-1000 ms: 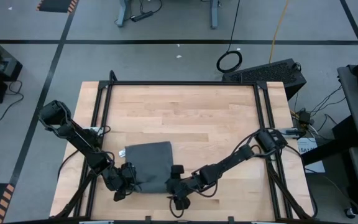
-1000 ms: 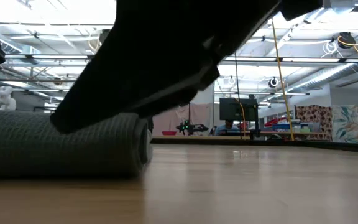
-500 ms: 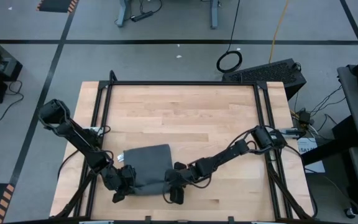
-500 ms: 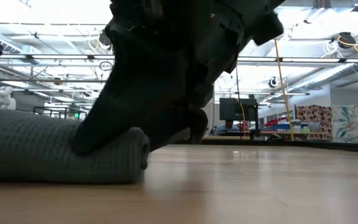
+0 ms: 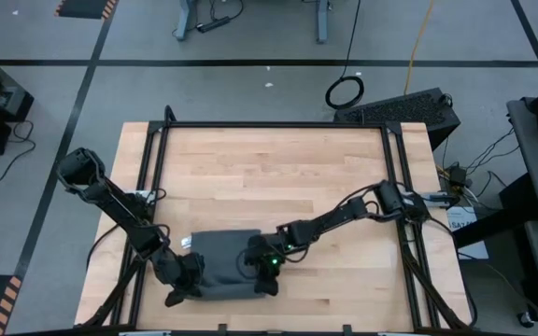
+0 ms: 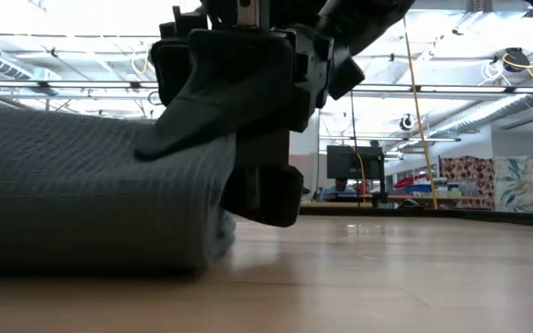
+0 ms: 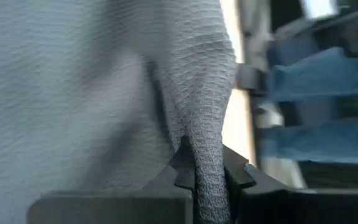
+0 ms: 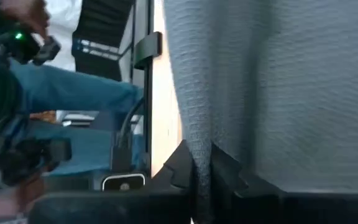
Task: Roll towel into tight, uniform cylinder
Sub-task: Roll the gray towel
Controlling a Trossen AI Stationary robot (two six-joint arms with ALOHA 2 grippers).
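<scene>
Both hands on towel [image 5: 224, 261], which lies folded at near edge of worktop [image 5: 278, 168], between the two hands.

L hand [image 7: 209, 177] – jaws clamped on a pinched ridge of cloth at its end of the near edge. R hand [image 8: 202, 163] – same, clamped on the hem at the opposite end.

Reason, prob.: matched corner grips keep the edge straight so the roll starts even across the width. Low view shows edge lifted at R hand, cloth bulging – first turn only, no cylinder yet. Risk: uneven pull w/ one corner leading gives a cone.
</scene>
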